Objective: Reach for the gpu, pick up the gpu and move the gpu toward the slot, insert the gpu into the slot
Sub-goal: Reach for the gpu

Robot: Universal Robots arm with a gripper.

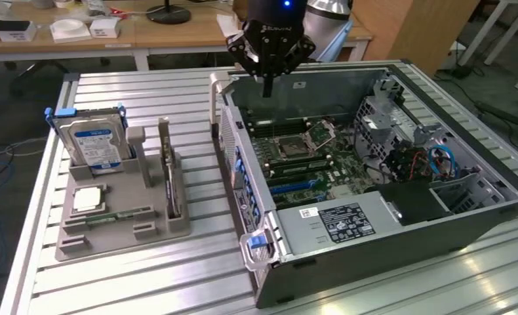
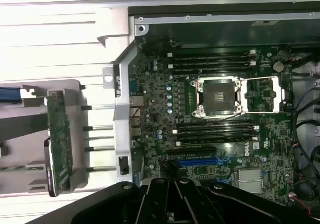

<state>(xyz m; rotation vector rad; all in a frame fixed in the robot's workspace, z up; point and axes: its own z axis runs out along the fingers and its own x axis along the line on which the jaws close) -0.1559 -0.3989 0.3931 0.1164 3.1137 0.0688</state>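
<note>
Grey holder point(image 1: 145, 226): gpu point(image 1: 165, 167) point(image 2: 60, 139) stood on edge in it, hard drive point(image 1: 93, 141) upright alongside. Open case point(image 1: 390, 239) held the motherboard point(image 1: 298, 154). Gripper point(image 1: 267, 90), fingers pinched together and empty, hung above the case's rim, well apart from the gpu; bare table point(image 1: 154, 92) between.

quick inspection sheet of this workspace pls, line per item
surface: slatted metal table bearing a grey holder and an open computer case
job's things: gpu stands on edge in the holder, untouched
clutter: hard drive, processor chip and memory stick in the holder
tool: tool shut, holding nothing, over the case's far end, apart from the gpu
cables: blue cables inside the case
surroundings: wooden desks behind the table
</note>
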